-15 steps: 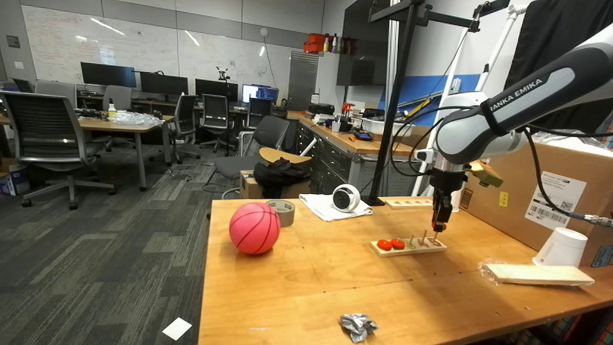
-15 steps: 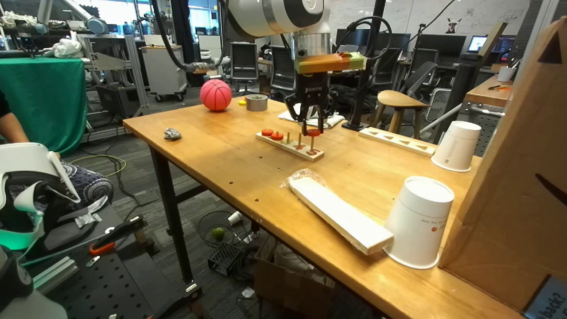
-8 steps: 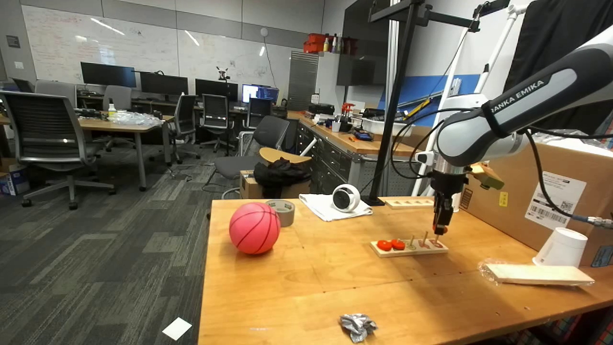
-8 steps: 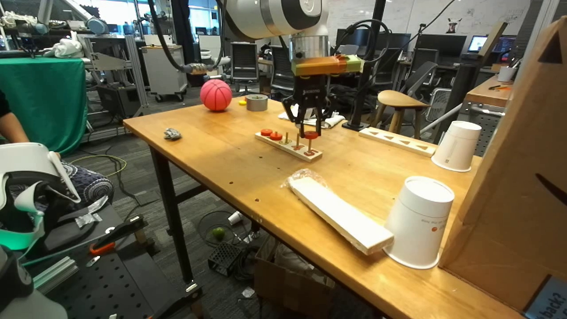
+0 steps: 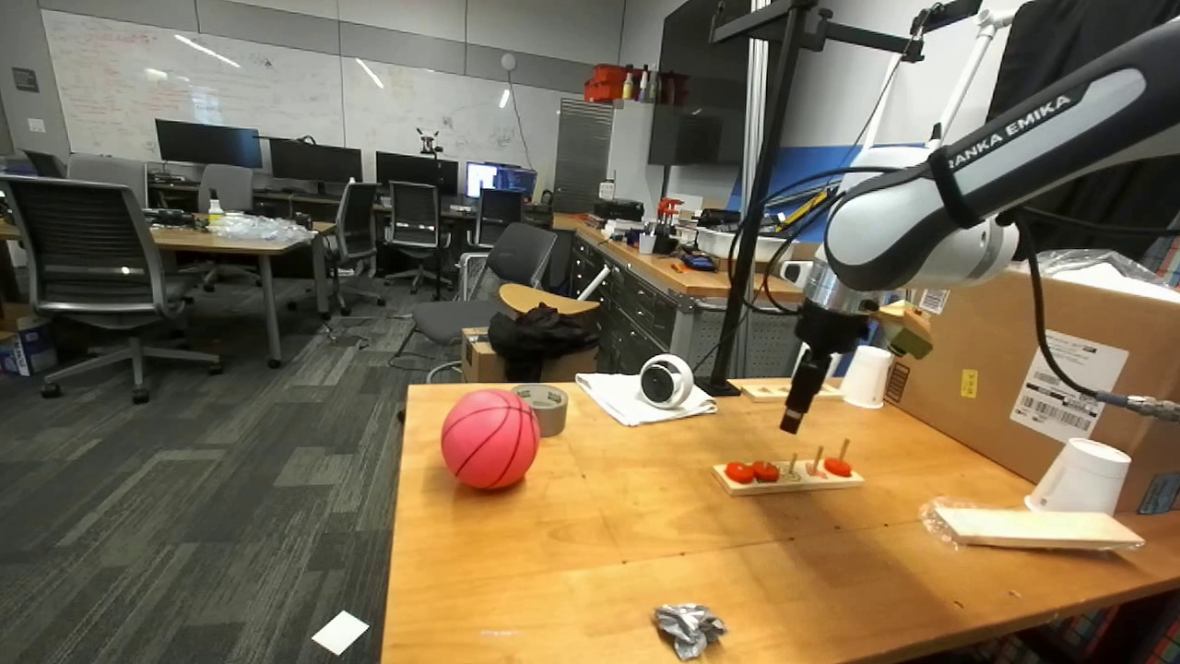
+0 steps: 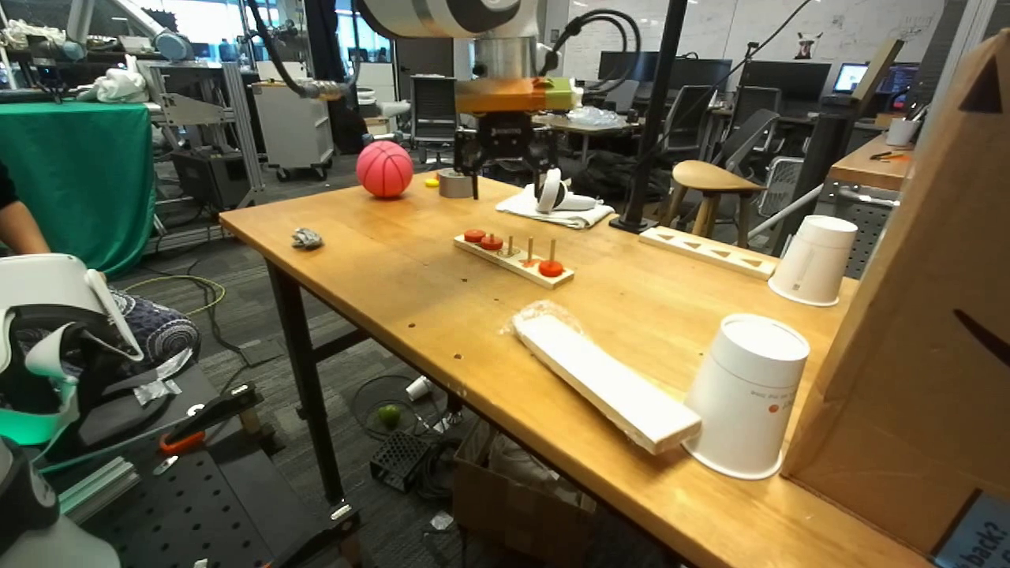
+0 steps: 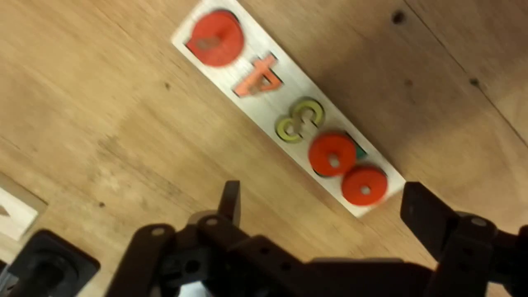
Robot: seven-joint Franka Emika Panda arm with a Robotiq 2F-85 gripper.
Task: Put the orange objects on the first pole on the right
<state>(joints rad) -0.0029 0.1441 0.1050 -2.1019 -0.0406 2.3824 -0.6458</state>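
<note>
In the wrist view, the peg board [image 7: 274, 101] runs upper left to lower right on the bench [image 7: 144, 136]. Its pegs [image 6: 553, 249] stand upright; red-orange discs [image 7: 229, 39] ring three: one at the upper end, two at the lower. The end effector [image 6: 508, 196] hangs above, released, fingers [image 7: 418, 212] spread.

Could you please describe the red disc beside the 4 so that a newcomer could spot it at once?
On the wooden table, find the long pale board with a row of pegs. At the end nearer the big cardboard box, the red disc lies around the last peg. Unlike the two other discs crowded together at the opposite end, this one sits alone, beside the orange 4.
</note>
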